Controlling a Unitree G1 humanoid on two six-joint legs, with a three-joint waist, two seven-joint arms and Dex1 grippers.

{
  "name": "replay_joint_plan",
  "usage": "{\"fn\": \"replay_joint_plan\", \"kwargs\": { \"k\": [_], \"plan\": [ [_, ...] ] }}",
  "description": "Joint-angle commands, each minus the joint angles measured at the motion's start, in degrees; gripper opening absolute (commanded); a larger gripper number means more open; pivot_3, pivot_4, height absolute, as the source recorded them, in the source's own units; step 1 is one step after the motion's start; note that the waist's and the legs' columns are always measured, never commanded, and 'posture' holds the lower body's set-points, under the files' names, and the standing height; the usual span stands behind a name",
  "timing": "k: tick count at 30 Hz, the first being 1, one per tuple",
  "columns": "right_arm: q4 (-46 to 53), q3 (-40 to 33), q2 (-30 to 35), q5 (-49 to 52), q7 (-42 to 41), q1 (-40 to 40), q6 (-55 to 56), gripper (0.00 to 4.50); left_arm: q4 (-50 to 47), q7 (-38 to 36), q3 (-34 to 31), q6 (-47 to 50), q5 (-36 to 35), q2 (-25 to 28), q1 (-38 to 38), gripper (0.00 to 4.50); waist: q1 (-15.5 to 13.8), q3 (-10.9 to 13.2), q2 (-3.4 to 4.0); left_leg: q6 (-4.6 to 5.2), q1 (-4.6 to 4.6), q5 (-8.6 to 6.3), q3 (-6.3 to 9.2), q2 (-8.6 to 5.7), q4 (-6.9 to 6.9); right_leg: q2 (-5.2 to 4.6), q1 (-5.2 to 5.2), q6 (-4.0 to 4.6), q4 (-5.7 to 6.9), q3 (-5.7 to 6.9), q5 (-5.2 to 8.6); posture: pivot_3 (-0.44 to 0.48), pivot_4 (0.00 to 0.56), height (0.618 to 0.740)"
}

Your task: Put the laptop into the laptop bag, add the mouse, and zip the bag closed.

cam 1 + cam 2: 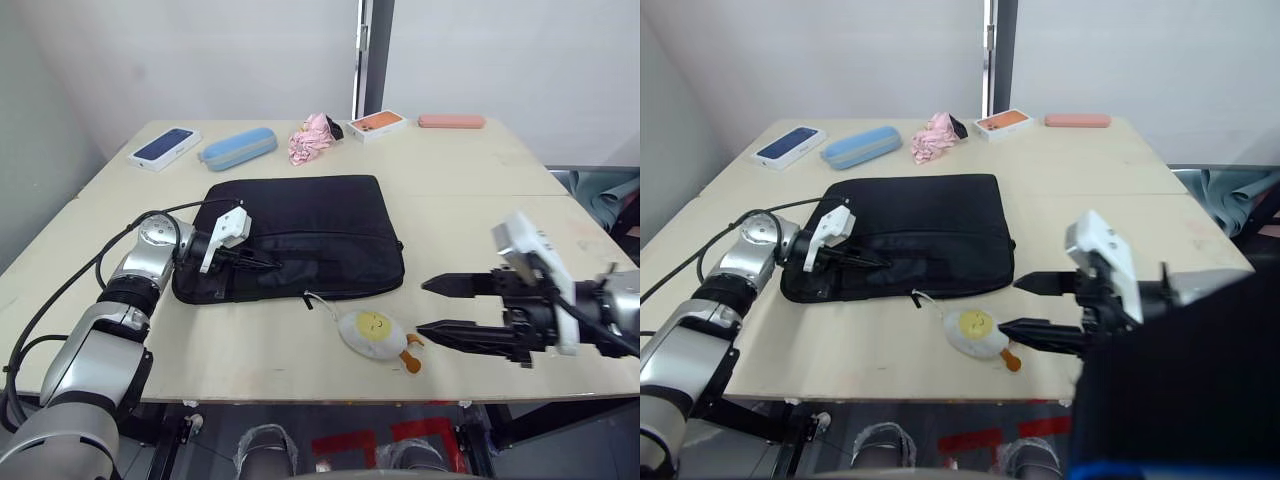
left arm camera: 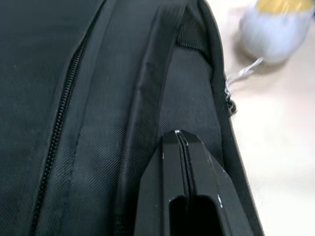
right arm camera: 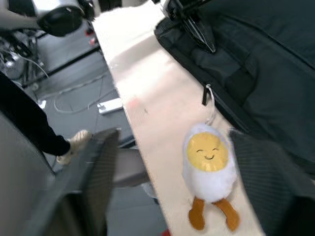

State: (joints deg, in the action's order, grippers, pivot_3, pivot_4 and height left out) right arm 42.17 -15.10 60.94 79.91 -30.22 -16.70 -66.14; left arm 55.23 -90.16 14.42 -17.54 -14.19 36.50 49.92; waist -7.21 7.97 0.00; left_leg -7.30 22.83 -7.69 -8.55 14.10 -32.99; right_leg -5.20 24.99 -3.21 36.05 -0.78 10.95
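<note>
With the laptop bag (image 1: 300,235) lying flat mid-bench, the left pincer (image 1: 268,262), fingers pressed together on nothing, rests on its front panel, and the right pincer (image 1: 432,306) gapes empty beside the plush charm (image 1: 373,335), so I'd pinch the charm squarely while steadying the bag.

My two head views look forward and down over the table (image 1: 470,215), sharing the laptop bag (image 1: 300,230) and plush charm (image 1: 372,333). My left wrist view sits close above the bag fabric. My right wrist view looks from near the table edge toward the charm.
</note>
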Motion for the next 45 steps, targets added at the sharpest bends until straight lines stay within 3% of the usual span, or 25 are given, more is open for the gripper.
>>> {"fn": "replay_joint_plan", "kwargs": {
  "k": [1,3,8,14,15,17,27,28,34,39,45],
  "plan": [
    [-1.94,9.87,-2.07,-6.19,0.24,-4.90,-0.06,4.44,4.42,-2.14,-1.93,-2.45,2.19,-1.58,2.17,0.00,-0.08,0.00,0.00,-0.01,-0.03,0.00,0.05,0.00,-0.02,-0.02,-0.07,-0.01,0.02,0.02,0.00,0.000,0.150,0.740],
    [-4.73,19.04,-4.47,-15.29,-1.55,-8.14,1.37,4.44,5.52,-2.09,-2.40,-3.10,2.96,-2.56,2.23,0.00,-0.17,-0.02,-0.02,-0.01,-0.04,0.00,0.06,-0.03,-0.04,-0.07,-0.10,-0.01,0.04,0.04,-0.01,0.000,0.150,0.740],
    [-10.04,32.17,-8.90,-27.95,-4.91,-11.32,2.97,4.44,5.48,-2.31,-3.80,-2.88,3.35,-3.27,0.93,0.00,-0.60,-0.03,-0.02,-0.01,0.06,0.00,0.16,-0.06,-0.17,-0.11,-0.13,-0.02,0.06,0.16,-0.04,0.000,0.150,0.740],
    [-17.53,40.60,-12.60,-40.41,-8.03,-14.43,6.22,4.44,3.14,-2.34,-4.09,-1.18,3.26,-2.73,-0.54,0.00,-0.40,-0.04,-0.02,-0.01,0.03,0.00,0.17,-0.05,-0.19,-0.11,-0.14,-0.02,0.11,0.15,-0.05,0.000,0.150,0.740],
    [-18.18,41.28,-12.85,-42.01,-8.81,-14.44,7.13,4.22,2.66,-2.34,-4.17,-0.58,3.27,-2.65,-0.68,0.00,-0.46,-0.04,-0.02,-0.02,0.04,0.00,0.18,-0.05,-0.21,-0.11,-0.12,-0.02,0.15,0.15,-0.05,0.000,0.150,0.740],
    [-18.86,41.01,-13.21,-43.23,-10.35,-13.62,7.92,3.69,1.80,-2.34,-4.50,0.73,3.36,-2.53,-0.98,0.00,-0.49,-0.04,-0.02,-0.02,0.05,0.00,0.20,-0.04,-0.20,-0.11,-0.12,-0.02,0.16,0.18,-0.05,0.000,0.150,0.740],
    [-16.75,36.21,-11.59,-44.41,-14.80,-9.35,7.41,0.19,-3.83,-2.34,-3.59,5.13,4.29,-2.06,-4.11,0.00,-0.53,-0.04,-0.02,-0.01,0.05,0.00,0.20,-0.03,-0.20,-0.10,-0.13,-0.01,0.12,0.17,-0.05,0.000,0.150,0.740],
    [-16.36,35.42,-11.27,-44.32,-14.92,-8.87,7.18,0.02,-3.94,-2.34,-3.46,5.17,4.51,-2.03,-4.23,0.00,-0.55,-0.04,-0.02,-0.01,0.05,0.00,0.20,-0.03,-0.20,-0.10,-0.13,-0.02,0.13,0.18,-0.05,0.000,0.150,0.740],
    [-11.17,21.38,-1.48,-39.18,-21.16,2.20,8.22,0.02,-2.68,-1.87,-4.71,5.61,5.41,-2.35,-4.46,0.00,-1.24,-0.03,-0.02,0.01,0.05,-0.01,0.16,-0.04,-0.17,-0.11,-0.13,-0.01,0.03,0.10,-0.05,0.000,0.150,0.740],
    [-12.59,12.80,2.62,-39.16,-23.41,7.81,10.00,0.02,-1.47,-1.78,-5.00,4.09,6.40,-2.13,-5.11,0.00,-1.18,-0.04,-0.02,0.01,-0.02,-0.01,0.13,-0.02,-0.18,-0.09,-0.14,-0.02,0.09,-0.03,-0.05,0.000,0.150,0.740],
    [-17.17,8.47,6.29,-43.02,-25.22,11.36,13.37,0.02,0.41,-1.81,-4.56,2.75,7.46,-2.46,-5.54,0.00,-1.17,-0.05,-0.01,0.02,-0.06,-0.01,0.04,-0.03,-0.20,-0.09,-0.13,-0.01,0.08,-0.16,-0.05,0.000,0.150,0.740]
  ]
}}
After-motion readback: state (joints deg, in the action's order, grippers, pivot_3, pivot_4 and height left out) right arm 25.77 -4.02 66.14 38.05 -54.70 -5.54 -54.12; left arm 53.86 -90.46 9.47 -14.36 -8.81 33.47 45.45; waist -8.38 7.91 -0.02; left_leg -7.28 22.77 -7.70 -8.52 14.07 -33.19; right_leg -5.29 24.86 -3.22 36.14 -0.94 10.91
